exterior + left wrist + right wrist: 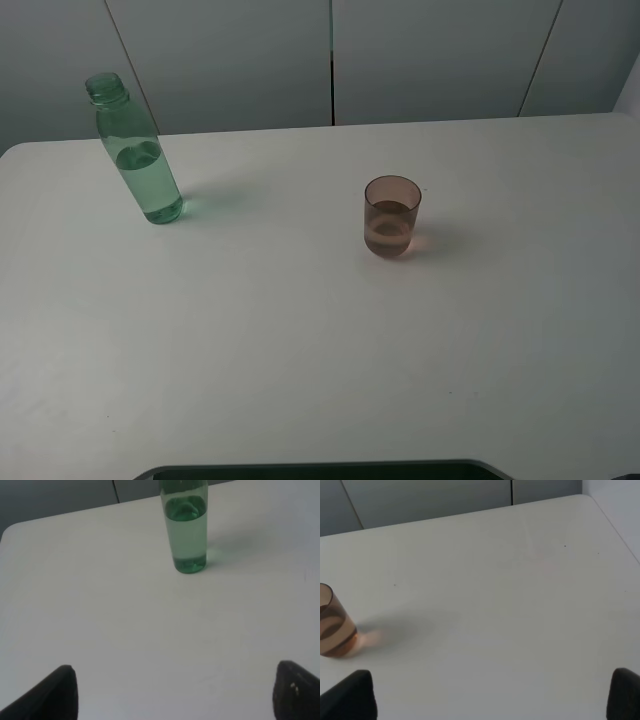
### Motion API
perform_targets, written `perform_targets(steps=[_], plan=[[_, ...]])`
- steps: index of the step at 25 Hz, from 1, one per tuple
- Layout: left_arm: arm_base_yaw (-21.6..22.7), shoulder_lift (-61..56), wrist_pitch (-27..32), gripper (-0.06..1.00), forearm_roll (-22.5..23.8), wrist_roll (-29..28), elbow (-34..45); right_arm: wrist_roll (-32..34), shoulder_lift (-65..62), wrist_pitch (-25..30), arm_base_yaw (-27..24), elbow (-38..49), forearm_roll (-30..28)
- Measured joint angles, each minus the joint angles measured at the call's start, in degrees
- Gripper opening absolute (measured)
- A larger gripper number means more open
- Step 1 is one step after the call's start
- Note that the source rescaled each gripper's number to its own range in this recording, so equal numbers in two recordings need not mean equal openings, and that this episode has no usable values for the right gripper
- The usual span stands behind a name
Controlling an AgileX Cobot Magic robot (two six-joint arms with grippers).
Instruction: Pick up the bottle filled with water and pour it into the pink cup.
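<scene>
Item 1 — bottle [136, 160]: standing upright on the table [300, 340], at about ten o'clock from the table's middle in the high view, uncapped, holding water to roughly half its height. Nothing is touching it.

Item 2 — cup [391, 217]: standing upright near the table's middle, at about four o'clock from the bottle and well apart from it. It is already showing liquid up to about half its height.

Item 3 — left gripper [175, 692]: its fingers are sitting wide apart and holding nothing; in its wrist view the bottle is lying straight ahead at twelve o'clock, well clear of the fingertips.

Item 4 — right gripper [490, 695]: likewise spread wide and empty, with the cup off at about ten o'clock in its wrist view, not between the fingers.

Status: judging by the water in the cup and both grippers standing clear, the pour is looking done and the bottle set back down; if so, little is remaining. Were it otherwise, the whole pick-and-pour would be left.
</scene>
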Motion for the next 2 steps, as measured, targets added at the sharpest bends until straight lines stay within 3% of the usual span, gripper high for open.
perform_targets(steps=[2], plan=[[0.0, 0.0, 0.0, 1.0, 0.0, 0.0, 0.0, 0.0, 0.0, 0.0, 0.0, 0.0, 0.0]])
